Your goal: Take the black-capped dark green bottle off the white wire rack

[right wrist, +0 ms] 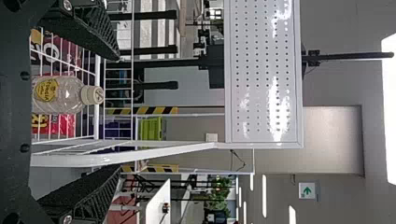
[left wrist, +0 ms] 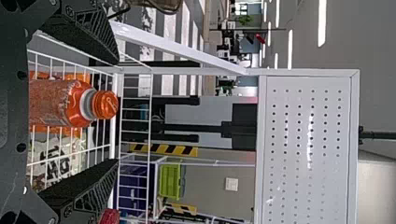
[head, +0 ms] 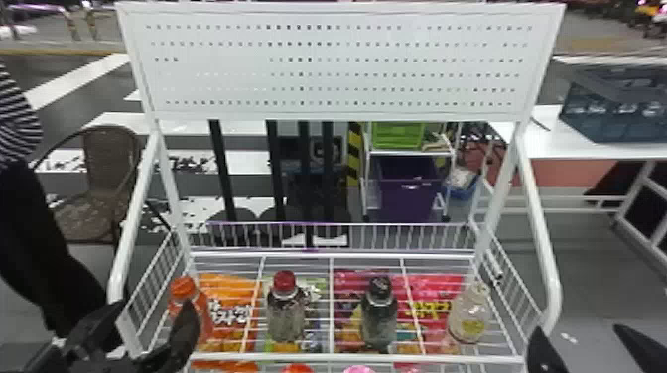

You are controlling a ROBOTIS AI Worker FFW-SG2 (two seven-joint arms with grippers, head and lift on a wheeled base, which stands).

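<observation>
Striped floor behind: grey with white bands, a wicker chair at left, a purple bin beyond the white wire rack.
Left gripper: by the rack's front left corner, jaws apart, nothing clamped.
Orange-capped bottle: upright near the rack's left edge, just ahead of those jaws.
Red-capped bottle: upright, left of the rack's middle.
Black-capped dark green bottle: upright on the rack, right of its middle and nearer the front edge than the back.
Clear bottle: pale-capped, near the right edge.
Right gripper: outside the front right corner, jaws apart and empty.
Progress: green bottle not yet off the rack; grasp, lift and removal all seem left to do.
Reach: the green bottle lies well left of the right jaws, the clear one between; from the left jaws, the orange-capped and red-capped ones come first. Neither pair touches it.
</observation>
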